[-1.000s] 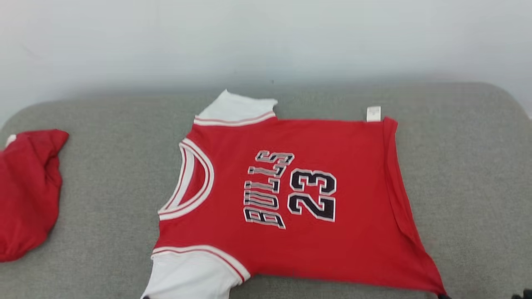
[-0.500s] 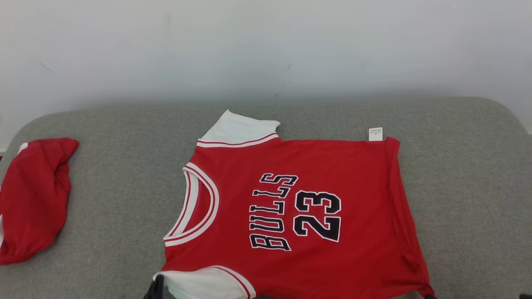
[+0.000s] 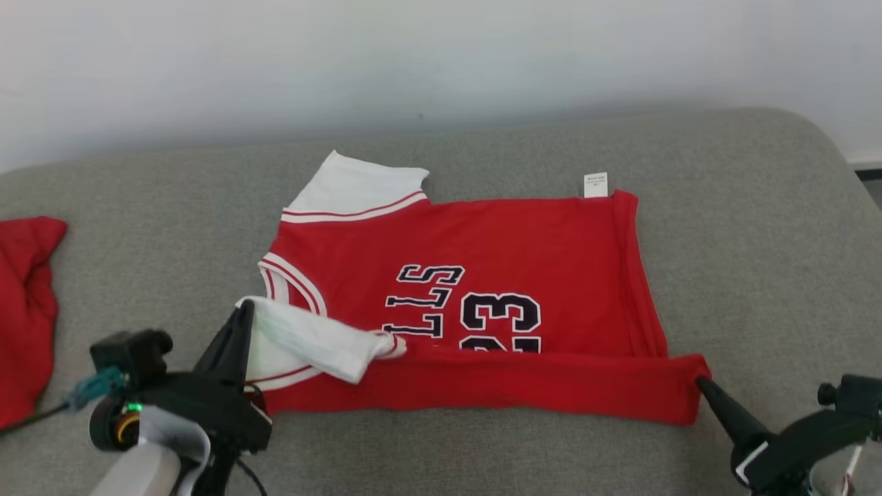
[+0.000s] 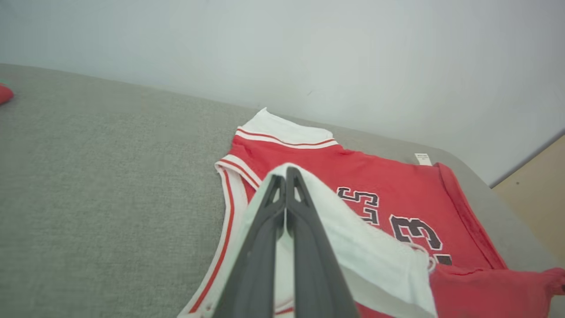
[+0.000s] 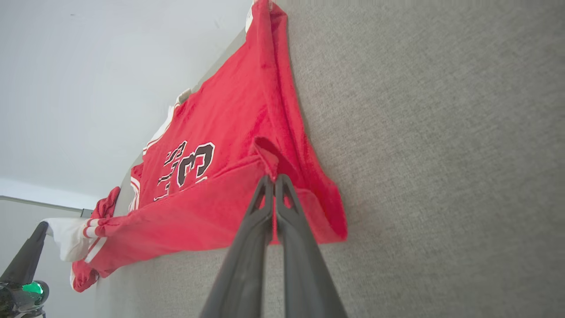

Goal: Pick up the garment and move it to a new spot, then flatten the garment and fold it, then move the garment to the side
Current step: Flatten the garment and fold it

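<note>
- The left gripper (image 4: pixel 285 176) has its two dark fingers pressed together with no gap. They pinch the near white sleeve (image 3: pixel 313 337) of the red shirt (image 3: pixel 496 234), and the cloth drapes down both sides of the fingers.
- From those fingertips the sleeve trails off to the gripper's right across the shirt's chest. Its striped cuff ends beside the black lettering (image 3: pixel 424 300).
- The right gripper (image 3: pixel 701 382) is also closed tight, its tips clamped on the near corner of the hem (image 3: pixel 685 399).
- Between the two grippers the near edge of the shirt is turned over onto itself as a long red band (image 3: pixel 482 386). The band runs from one set of fingertips to the other and hides the lower part of the number and letters.
- Whether that band rests on the layer below or is held just above it cannot be told.
- The rest of the shirt lies front up on the grey cushion (image 3: pixel 758 241), beyond both grippers. The striped neck opening (image 3: pixel 293 282) is just past the left fingertips.
- The far white sleeve (image 3: pixel 351 186) lies flat well beyond the left gripper, toward the pale wall (image 3: pixel 413 55).
- A small white label (image 3: pixel 596 184) sticks out at the far hem corner, well beyond the right gripper.
- Another red cloth (image 3: pixel 24 310) sits bunched on the cushion, well apart on the left gripper's outer side and clear of the shirt.
</note>
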{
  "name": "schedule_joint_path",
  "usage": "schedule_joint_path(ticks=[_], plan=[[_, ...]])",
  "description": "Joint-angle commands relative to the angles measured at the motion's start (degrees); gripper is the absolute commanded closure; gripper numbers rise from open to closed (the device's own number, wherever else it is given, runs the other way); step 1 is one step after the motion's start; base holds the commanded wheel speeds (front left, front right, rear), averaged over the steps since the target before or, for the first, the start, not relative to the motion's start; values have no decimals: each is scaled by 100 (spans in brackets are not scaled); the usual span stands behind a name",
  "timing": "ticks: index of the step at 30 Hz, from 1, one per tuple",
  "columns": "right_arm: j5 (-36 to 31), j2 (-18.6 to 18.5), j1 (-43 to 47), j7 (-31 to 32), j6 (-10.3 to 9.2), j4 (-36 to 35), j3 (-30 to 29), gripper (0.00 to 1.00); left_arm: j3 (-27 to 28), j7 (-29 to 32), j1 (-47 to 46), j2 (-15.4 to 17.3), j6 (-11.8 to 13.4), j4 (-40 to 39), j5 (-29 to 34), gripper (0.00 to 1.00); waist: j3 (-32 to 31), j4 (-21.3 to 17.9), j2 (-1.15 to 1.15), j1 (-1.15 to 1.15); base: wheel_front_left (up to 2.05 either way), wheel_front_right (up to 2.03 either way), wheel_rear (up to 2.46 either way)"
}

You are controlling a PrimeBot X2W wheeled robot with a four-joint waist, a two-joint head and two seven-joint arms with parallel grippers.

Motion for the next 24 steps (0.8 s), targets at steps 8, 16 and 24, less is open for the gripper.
schedule_joint_path(ticks=[8,16,24], plan=[[-640,312,-990,7,-14,707,146,100,-244,31,-963,-136,-366,1565,301,100,393,-227,-1,-1,0,0,0],[-957,392,-1381,-287,-14,1073,293,0,-415,-448,-1294,-325,-534,2407,592,0,355,-218,-1,-1,0,0,0],[-866,194,-612,-817,-14,807,137,0,-34,-877,-866,-562,-466,2362,694,0,-6,-64,-1,-1,0,0,0]])
